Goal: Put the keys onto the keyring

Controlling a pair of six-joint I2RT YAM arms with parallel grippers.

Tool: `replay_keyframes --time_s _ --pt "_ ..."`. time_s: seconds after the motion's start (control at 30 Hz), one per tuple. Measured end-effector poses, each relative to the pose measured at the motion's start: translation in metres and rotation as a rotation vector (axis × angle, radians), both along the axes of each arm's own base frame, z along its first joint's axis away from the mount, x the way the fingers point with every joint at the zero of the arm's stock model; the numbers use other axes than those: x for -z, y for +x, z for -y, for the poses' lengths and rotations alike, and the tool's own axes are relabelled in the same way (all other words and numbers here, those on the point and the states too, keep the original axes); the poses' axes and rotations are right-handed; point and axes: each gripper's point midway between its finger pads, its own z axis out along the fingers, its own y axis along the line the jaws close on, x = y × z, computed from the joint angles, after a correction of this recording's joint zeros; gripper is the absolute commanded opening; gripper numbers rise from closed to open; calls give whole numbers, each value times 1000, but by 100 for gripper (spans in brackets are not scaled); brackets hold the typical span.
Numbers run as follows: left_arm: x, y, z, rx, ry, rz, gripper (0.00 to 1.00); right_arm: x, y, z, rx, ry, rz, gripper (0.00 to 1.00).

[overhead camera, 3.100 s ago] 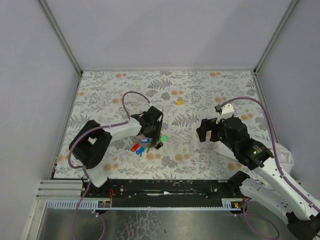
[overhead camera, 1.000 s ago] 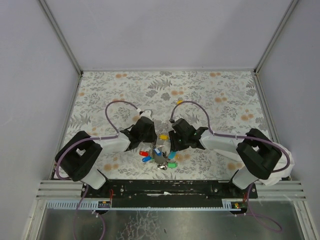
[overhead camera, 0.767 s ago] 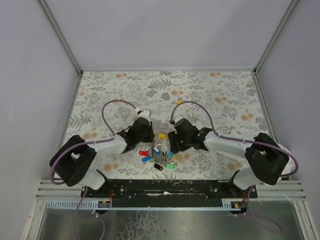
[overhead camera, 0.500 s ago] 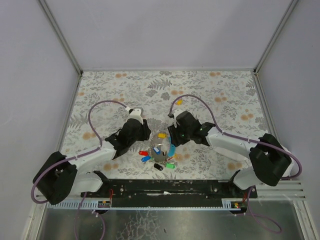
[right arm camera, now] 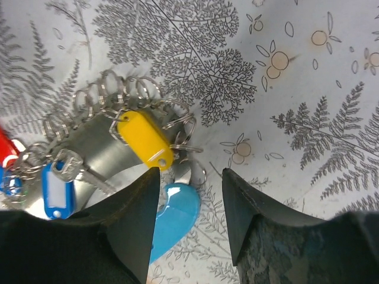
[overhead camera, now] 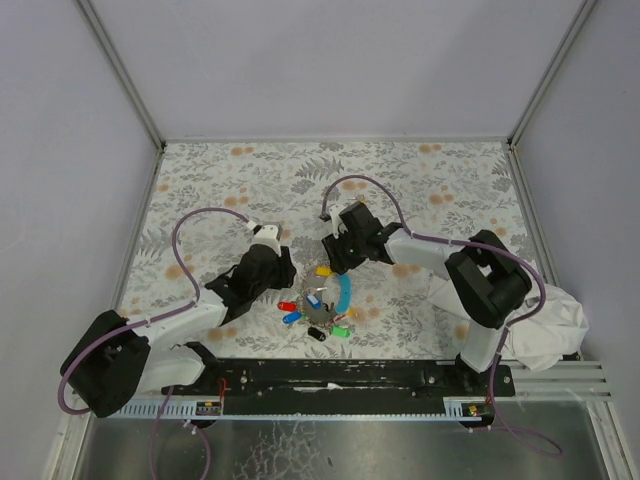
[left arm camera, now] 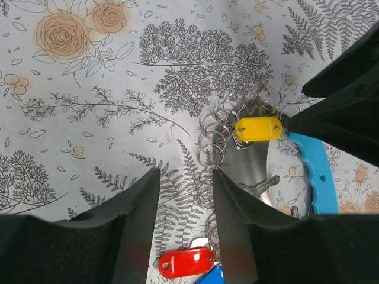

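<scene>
Both end effectors are empty. The left end effector (left arm camera: 183, 177) has its jaws parted with nothing held, and the right end effector (right arm camera: 190, 174) is parted too, with nothing between its fingers. The yellow-headed key (left arm camera: 258, 128) lies just ahead of the right end effector and ahead and to the right of the left one, resting against the coiled keyring (left arm camera: 216, 139). I cannot tell whether it is actually threaded on.

My worry is the crowding. The two end effectors face each other across the bunch, close together, so if I close in from both sides I could knock fingers together or shove the whole bunch along the bench (left arm camera: 89, 77). The rings are thin and lie flat, so a pinch may slip off or catch several loops at once.

The blue strap (right arm camera: 174, 216) sits right under the right end effector's fingertips and could get grabbed instead. The red-headed key (left arm camera: 188, 263) lies just below the left fingers. A white cloth (overhead camera: 545, 330) sits well behind the right end effector, out of the way.
</scene>
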Motion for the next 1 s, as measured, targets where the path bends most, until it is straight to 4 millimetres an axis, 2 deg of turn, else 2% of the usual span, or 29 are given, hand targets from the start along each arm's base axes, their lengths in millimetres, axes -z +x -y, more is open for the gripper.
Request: replay_keyframes --time_s 0.13,0.3,0.5,1.0 --pt "2 -1 -1 1 2 -3 41 19 3 0 -19 -26 -28 53" --pt "5 -2 -1 1 8 -10 41 16 7 -4 -46 -1 -14 51" --pt "8 -2 -2 0 15 -19 41 15 4 -9 -93 29 -23 48" --pt "8 -5 -2 7 8 -19 41 18 -2 -17 -171 93 -30 20"
